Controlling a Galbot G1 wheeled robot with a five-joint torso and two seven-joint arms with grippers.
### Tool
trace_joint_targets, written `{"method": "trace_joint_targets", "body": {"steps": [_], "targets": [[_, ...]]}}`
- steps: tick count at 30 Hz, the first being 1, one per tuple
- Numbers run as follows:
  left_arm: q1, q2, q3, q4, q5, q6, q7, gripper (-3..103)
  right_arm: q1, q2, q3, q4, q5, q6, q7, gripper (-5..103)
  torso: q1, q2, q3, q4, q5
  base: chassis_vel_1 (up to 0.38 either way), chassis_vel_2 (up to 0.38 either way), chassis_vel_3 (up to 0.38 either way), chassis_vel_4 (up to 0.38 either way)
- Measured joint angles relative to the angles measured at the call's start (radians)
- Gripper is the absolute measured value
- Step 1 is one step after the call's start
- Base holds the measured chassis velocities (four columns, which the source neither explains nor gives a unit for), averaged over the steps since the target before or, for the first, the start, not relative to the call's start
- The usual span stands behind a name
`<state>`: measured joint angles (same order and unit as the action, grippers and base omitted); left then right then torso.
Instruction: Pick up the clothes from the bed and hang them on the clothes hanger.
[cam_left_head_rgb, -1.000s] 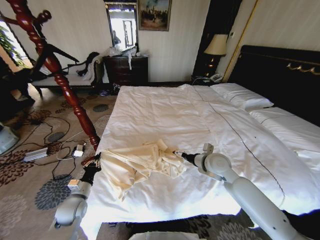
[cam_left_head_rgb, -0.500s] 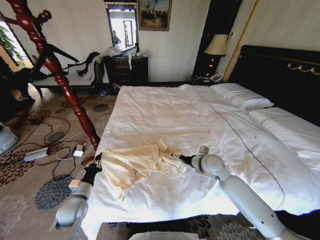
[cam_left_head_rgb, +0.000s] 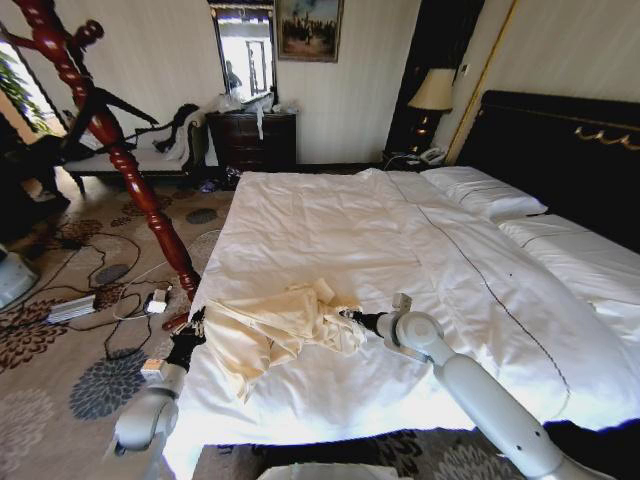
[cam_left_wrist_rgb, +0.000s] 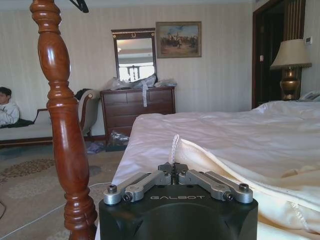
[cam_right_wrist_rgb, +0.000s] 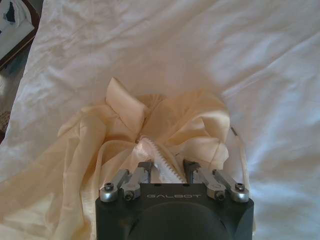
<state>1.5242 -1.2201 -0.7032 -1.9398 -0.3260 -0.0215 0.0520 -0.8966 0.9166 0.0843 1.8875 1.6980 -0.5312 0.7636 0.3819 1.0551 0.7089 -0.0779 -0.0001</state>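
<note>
On the near corner of the bed (cam_left_head_rgb: 400, 240), close to its left edge, the clothes (cam_left_head_rgb: 270, 330) lay in a crumpled heap on the white duvet, with one part spread toward the foot of the bed. At the left side of the garment, the left gripper (cam_left_head_rgb: 193, 325) was at the edge of the mattress, and in the left wrist view its jaws were closed together on a fold of the cream fabric and a thin white cord. At the other side, the right gripper (cam_left_head_rgb: 352, 318) reached low over the duvet from the right and touched the bunched end of the garment. In the right wrist view the right gripper (cam_right_wrist_rgb: 166, 169) had its jaws apart, with a white ribbed strip of the clothes (cam_right_wrist_rgb: 150, 130) lying between them. Beside the bed, on the patterned carpet, the red-brown wooden coat stand (cam_left_head_rgb: 110, 140) stood tilted across the head view. A dark dresser (cam_left_head_rgb: 250, 140) stood against the far wall.
</note>
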Motion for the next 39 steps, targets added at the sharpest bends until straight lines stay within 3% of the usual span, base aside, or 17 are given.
{"method": "trace_joint_targets", "body": {"steps": [3, 6, 9, 10, 12, 14, 15, 16, 19, 25, 32, 36, 39], "targets": [[0.0, -0.001, 0.003, 0.002, 0.0, 0.0, 0.0, 1, 0.015, 0.009, -0.009, -0.017, -0.017, 0.011, -0.014, 23, 0.0, 0.0, 0.0, 0.0, 0.0, 0.0, 0.0, 0.0, 0.0], [0.0, 0.0, 0.002, 0.002, 0.0, 0.0, 0.0, 1, 0.019, 0.011, -0.01, -0.022, -0.039, 0.027, -0.031, 18, 0.0, 0.0, 0.0, 0.0001, 0.0, 0.0, 0.0, 0.0, 0.0], [0.001, 0.005, -0.002, -0.005, -0.017, -0.011, 0.0, 1, -0.001, -0.007, -0.01, -0.004, -0.131, 0.078, -0.079, 3, 0.0, 0.0, 0.0, 0.0002, 0.0001, 0.0, 0.0, 0.0, 0.0], [0.001, 0.005, -0.002, -0.005, -0.017, -0.011, 0.0, 1, -0.001, -0.007, -0.01, -0.004, -0.131, 0.078, -0.079, 3, 0.0, 0.0, 0.0, 0.0002, 0.0001, 0.0, 0.0, 0.0, 0.0], [0.001, 0.008, -0.003, -0.014, -0.037, -0.025, 0.0, 1, -0.021, -0.028, -0.006, 0.021, -0.193, 0.123, -0.14, 2, 0.0, 0.0, 0.0, 0.0, 0.0003, 0.0, 0.0, 0.0, 0.0], [0.005, 0.02, -0.005, -0.044, -0.072, -0.054, 0.007, 1, -0.072, -0.099, 0.012, 0.077, -0.329, 0.244, -0.315, 1, 0.0, 0.0, 0.0, 0.0, 0.0, 0.0, 0.0, 0.0, 0.0], [0.005, 0.02, -0.005, -0.044, -0.072, -0.054, 0.007, 1, -0.072, -0.099, 0.012, 0.077, -0.329, 0.244, -0.315, 1, 0.0, 0.0, 0.0, 0.0, 0.0, 0.0, 0.0, 0.0, 0.0], [0.009, 0.028, -0.005, -0.061, -0.085, -0.063, 0.013, 1, -0.097, -0.129, 0.023, 0.106, -0.389, 0.315, -0.404, 1, 0.0, 0.0, 0.0, -0.0003, 0.0, 0.0, 0.0, 0.0, 0.0], [0.023, 0.054, -0.019, -0.127, -0.112, -0.074, 0.026, 1, -0.159, -0.218, 0.064, 0.222, -0.472, 0.448, -0.549, 1, 0.0, 0.0, 0.0, -0.0003, 0.0, 0.0, 0.0, 0.0, 0.0], [0.062, 0.082, -0.075, -0.232, -0.148, -0.062, 0.03, 1, -0.158, -0.283, 0.079, 0.351, -0.444, 0.532, -0.594, 1, 0.0, 0.0, 0.0, 0.0006, 0.0003, 0.0, 0.0, 0.0, 0.0], [0.077, 0.12, -0.08, -0.244, -0.149, -0.027, 0.026, 1, -0.041, -0.366, 0.128, 0.517, -0.278, 0.612, -0.647, 1, 0.0, 0.0, 0.0, 0.0002, -0.0002, 0.0, 0.0, 0.0, 0.0], [0.089, 0.112, -0.073, -0.289, -0.155, -0.025, 0.029, 1, 0.035, -0.376, 0.172, 0.563, -0.177, 0.629, -0.658, 1, 0.0, 0.0, 0.0, 0.0, -0.0002, 0.0, 0.0, 0.0, 0.0], [0.075, 0.104, -0.083, -0.332, -0.22, -0.007, 0.042, 1, 0.139, -0.362, 0.19, 0.545, -0.104, 0.625, -0.639, 1, 0.0, 0.0, 0.0, -0.0001, 0.0001, 0.0, 0.0, 0.0, 0.0]]}}
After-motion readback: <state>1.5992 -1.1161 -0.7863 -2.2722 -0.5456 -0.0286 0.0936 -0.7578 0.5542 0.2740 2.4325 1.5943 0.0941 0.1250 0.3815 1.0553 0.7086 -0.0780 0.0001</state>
